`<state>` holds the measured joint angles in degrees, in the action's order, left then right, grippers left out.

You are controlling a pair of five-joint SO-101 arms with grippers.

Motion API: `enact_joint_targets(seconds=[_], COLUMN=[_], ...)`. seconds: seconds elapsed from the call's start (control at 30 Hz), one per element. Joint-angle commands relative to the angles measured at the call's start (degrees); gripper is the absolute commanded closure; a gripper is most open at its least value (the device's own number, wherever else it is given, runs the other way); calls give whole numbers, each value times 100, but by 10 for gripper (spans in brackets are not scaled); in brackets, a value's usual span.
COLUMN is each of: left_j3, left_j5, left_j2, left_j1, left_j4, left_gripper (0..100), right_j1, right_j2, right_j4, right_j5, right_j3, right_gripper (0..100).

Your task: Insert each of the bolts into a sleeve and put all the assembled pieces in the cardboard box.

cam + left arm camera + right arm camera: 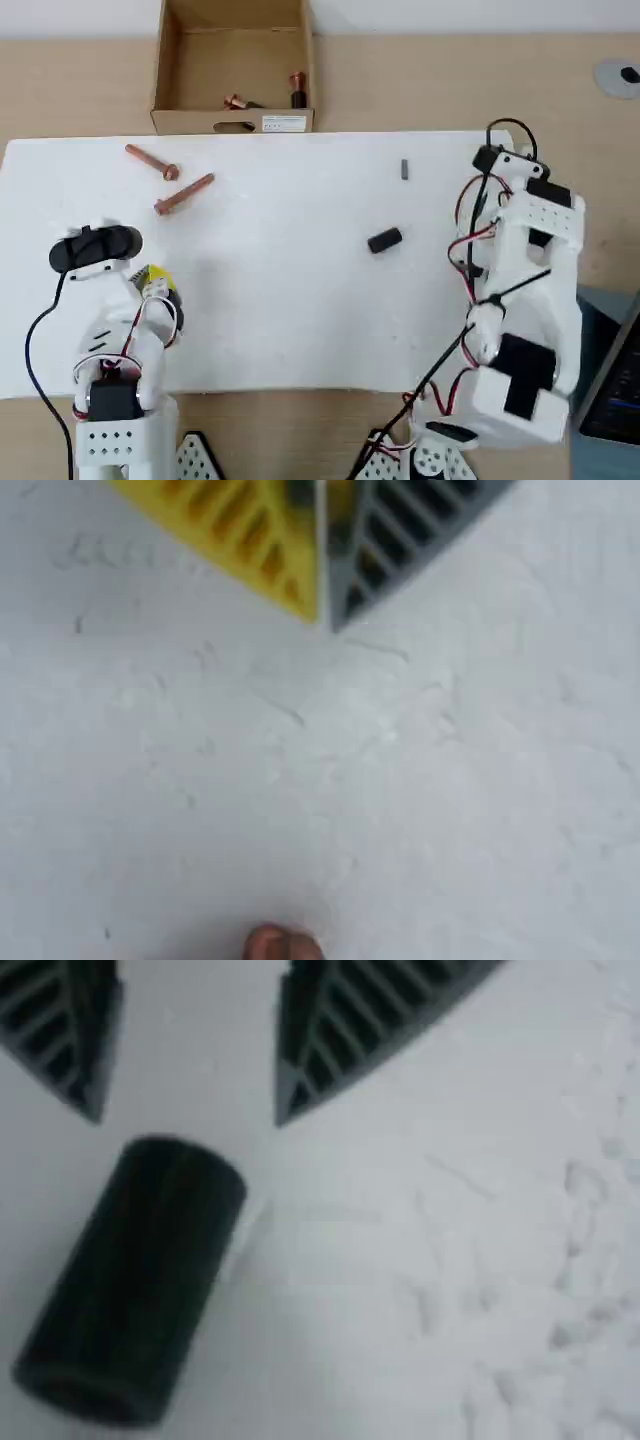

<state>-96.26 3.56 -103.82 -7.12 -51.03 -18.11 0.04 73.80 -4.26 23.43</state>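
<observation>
Cardboard box point(166, 72) is sitting at the far edge of the worktop point(60, 90), holding two copper bolts point(297, 85) with black ends. Two loose bolts point(184, 194) are lying on the white mat point(280, 320). The right hand point(187, 1100) is hanging wide open, holding nothing, just beside a black sleeve point(130, 1280). The left hand point(322, 615) is squeezing closed on nothing.

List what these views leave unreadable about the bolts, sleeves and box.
- High view: the pieces in the cardboard box are too small to count or check for seating; its front wall may hide more.
- High view: the dark speck on the mat is too small to identify.
- Left wrist view: a copper tip is cut off by the frame edge.
</observation>
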Motion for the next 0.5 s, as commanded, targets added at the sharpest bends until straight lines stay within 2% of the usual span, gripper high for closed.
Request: enact_joint_targets(seconds=[0.0,0.47], left_j3=[-79,-79], left_j5=[9,9], left_j2=[-48,-48], left_j1=[-53,-53], left_j4=[26,26], left_gripper=[998,998], right_j1=[-92,-101], right_j2=[171,1042], right_j4=[-62,-281], right_j5=[9,9], right_j3=[-479,-945], right_gripper=[862,864])
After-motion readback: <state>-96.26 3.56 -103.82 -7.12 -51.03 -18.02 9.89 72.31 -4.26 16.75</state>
